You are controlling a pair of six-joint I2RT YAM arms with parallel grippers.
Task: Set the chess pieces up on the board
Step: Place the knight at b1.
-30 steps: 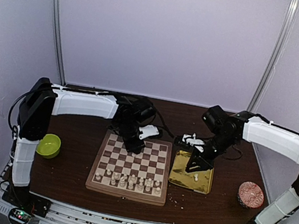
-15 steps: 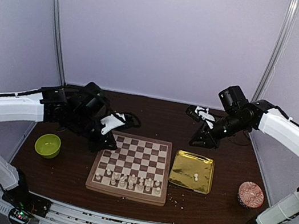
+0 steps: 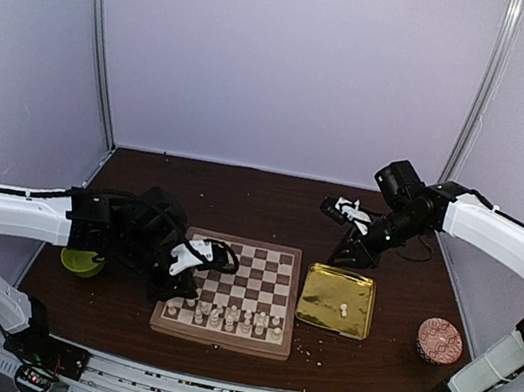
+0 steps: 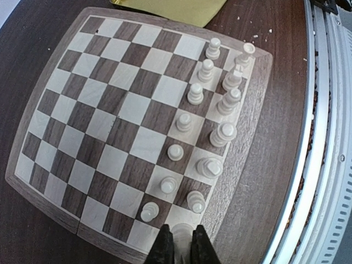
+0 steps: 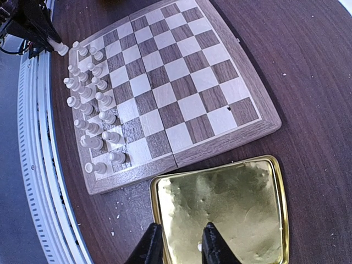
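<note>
Above the board (image 3: 248,263), at its near left corner, my left claw (image 4: 181,250) is clenched on one chess piece (image 5: 59,49) (the rows there are crowded), so a crooked descent could topple the chess pieces (image 4: 196,201) standing beside it.

A wooden board (image 3: 246,276) with light and dark squares lies in the middle of the brown table (image 3: 272,198). Small white chess pieces (image 3: 225,317) stand in two rows along its near edge. The left hand (image 3: 174,292) is low at the board's near left corner. Just right of the board lies a shiny gold tray (image 3: 319,303) with one white piece (image 3: 345,309) on it. The right hand (image 3: 353,257) hangs in the air by the tray's far edge. A green bowl (image 3: 77,267) peeks out behind the left arm.
</note>
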